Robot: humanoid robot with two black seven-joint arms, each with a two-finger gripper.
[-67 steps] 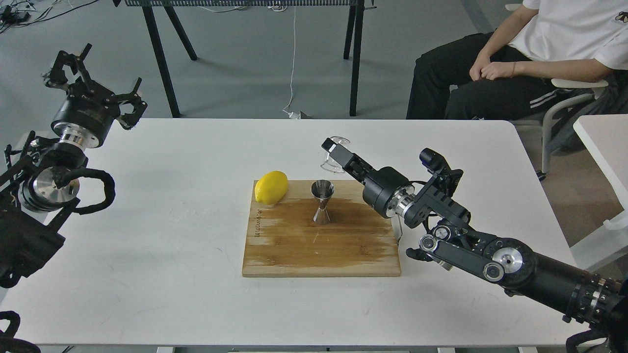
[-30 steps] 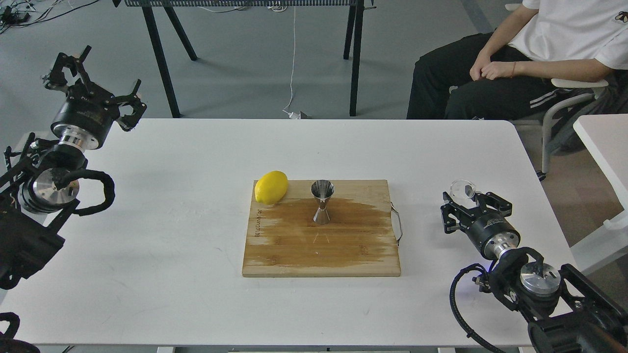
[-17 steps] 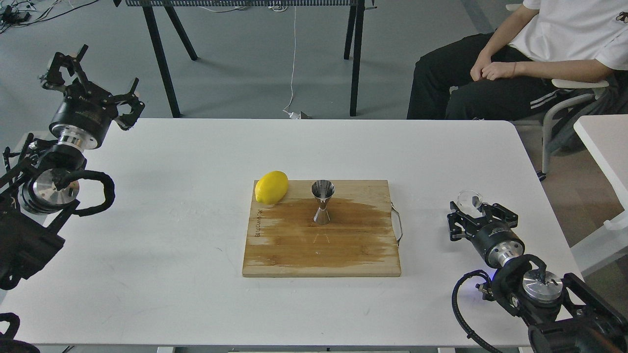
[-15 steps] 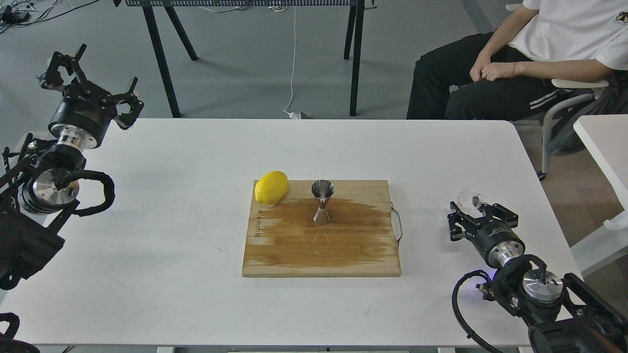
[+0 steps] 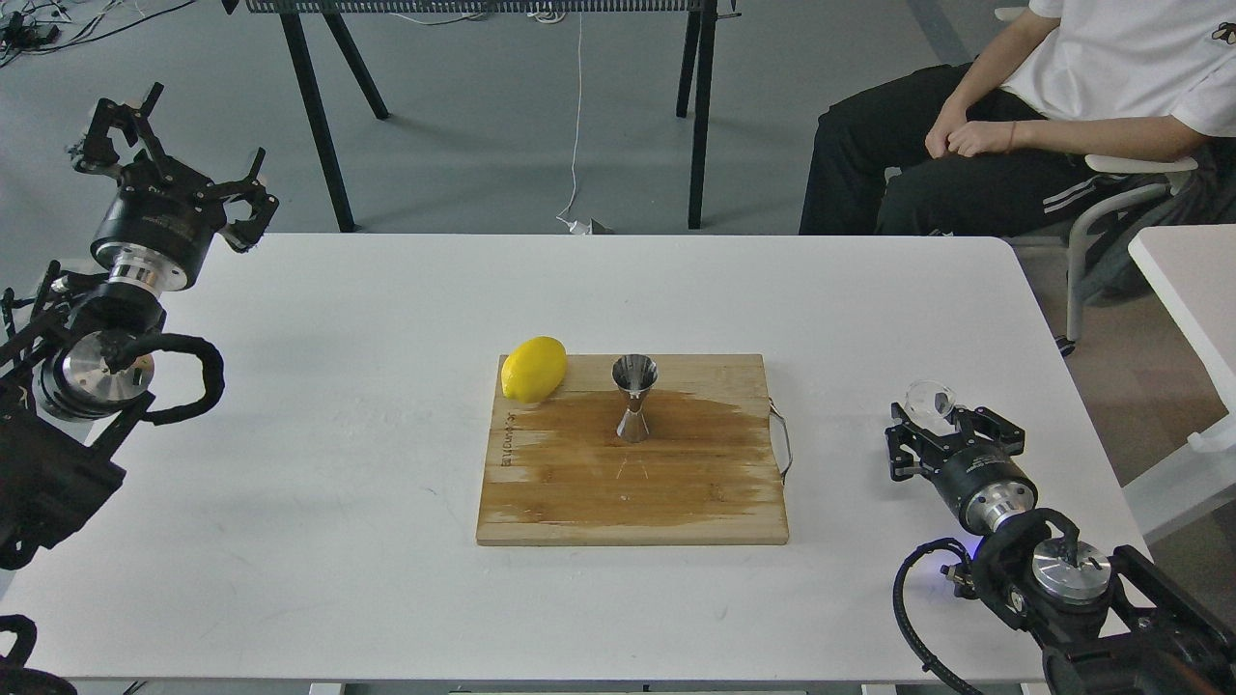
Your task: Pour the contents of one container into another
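The steel jigger (image 5: 634,396) stands upright on the wooden board (image 5: 628,497), right of a lemon (image 5: 533,368). The small clear glass cup (image 5: 929,396) is far to the right of the board, near the table's right edge, at the tips of my right gripper (image 5: 941,417). That gripper looks shut on the cup, and its fingers point away from me. My left gripper (image 5: 169,154) hangs open and empty above the table's far left corner.
The board has a wet dark patch and a metal handle (image 5: 782,439) on its right side. A seated person (image 5: 1014,125) is beyond the far right corner. Another white table (image 5: 1193,280) stands to the right.
My right gripper pulled the cup away from above the jigger to the table's right side, then drifted slightly nearer and to the right. The left gripper stayed almost still.
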